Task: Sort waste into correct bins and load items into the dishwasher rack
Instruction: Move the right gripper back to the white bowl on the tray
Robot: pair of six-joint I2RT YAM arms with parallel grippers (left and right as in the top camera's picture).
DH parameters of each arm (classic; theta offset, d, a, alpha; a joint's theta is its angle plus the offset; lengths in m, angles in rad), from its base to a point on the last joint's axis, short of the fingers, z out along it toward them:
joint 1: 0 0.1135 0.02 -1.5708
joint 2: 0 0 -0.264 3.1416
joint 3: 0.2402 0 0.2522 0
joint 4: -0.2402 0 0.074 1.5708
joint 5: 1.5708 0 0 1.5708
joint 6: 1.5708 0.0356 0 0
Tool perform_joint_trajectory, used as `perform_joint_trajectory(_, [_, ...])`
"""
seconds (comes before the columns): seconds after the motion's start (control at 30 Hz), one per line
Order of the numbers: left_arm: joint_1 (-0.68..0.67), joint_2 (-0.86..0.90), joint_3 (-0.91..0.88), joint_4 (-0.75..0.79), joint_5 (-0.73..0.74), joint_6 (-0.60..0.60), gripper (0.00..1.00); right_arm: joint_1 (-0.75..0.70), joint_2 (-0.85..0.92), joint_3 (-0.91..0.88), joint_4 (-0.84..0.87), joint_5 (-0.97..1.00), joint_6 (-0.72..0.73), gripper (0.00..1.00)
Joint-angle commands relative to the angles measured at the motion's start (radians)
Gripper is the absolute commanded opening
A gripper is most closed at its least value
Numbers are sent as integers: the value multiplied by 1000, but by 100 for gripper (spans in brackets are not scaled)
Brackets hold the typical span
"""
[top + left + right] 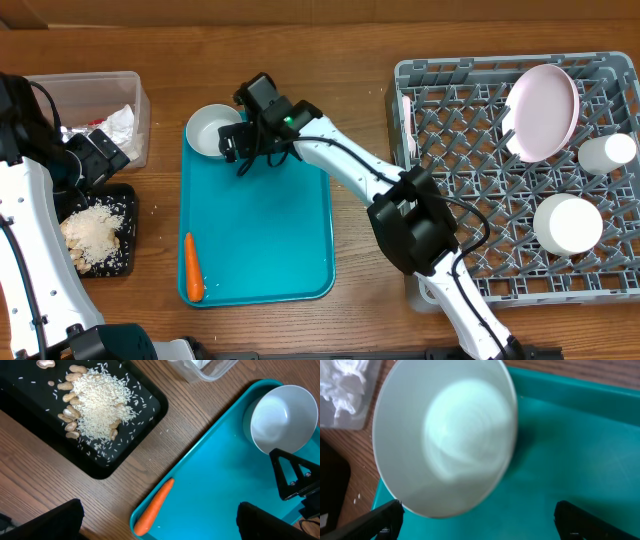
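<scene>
One small white bowl (213, 130) stands at the far left corner of the teal tray (270, 230). My right gripper (243, 146) hovers open just beside that bowl (445, 435), whose near rim lies between the fingertips (375, 522), untouched. An orange carrot (193, 268) lies along the tray's near left edge. My left gripper (100, 160) is open and empty, high over the black tray. The black tray (122, 262) holds pale nuts and white rice grains. The clear tub (120, 85) holds a crumpled white napkin (342, 380). The dishwasher rack (480, 180) carries a pink plate (543, 110), a cup (607, 152), a bowl (567, 223) and a fork (407, 120).
The wooden table (360, 260) shows between the teal tray and the rack. My right arm (350, 165) stretches across the tray's far right corner. The right gripper (295, 477) shows beside the bowl (282, 417) in the left wrist view.
</scene>
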Motion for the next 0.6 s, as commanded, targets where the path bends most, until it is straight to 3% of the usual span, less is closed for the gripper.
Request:
perform_joint_trajectory(0.0, [3,0,-1,1,-11,-17,100,13,-8,7,20,87,33,97])
perform_joint_trajectory(0.1, [3,0,-1,1,-11,-17,100,17,-2,7,28,107,61,82])
perform_joint_trajectory(0.33, [3,0,-1,1,-11,-17,100,15,37,7,41,130,80,75])
perform_joint_trajectory(0.57, [3,0,-1,1,-11,-17,100,9,47,7,43,166,97,56])
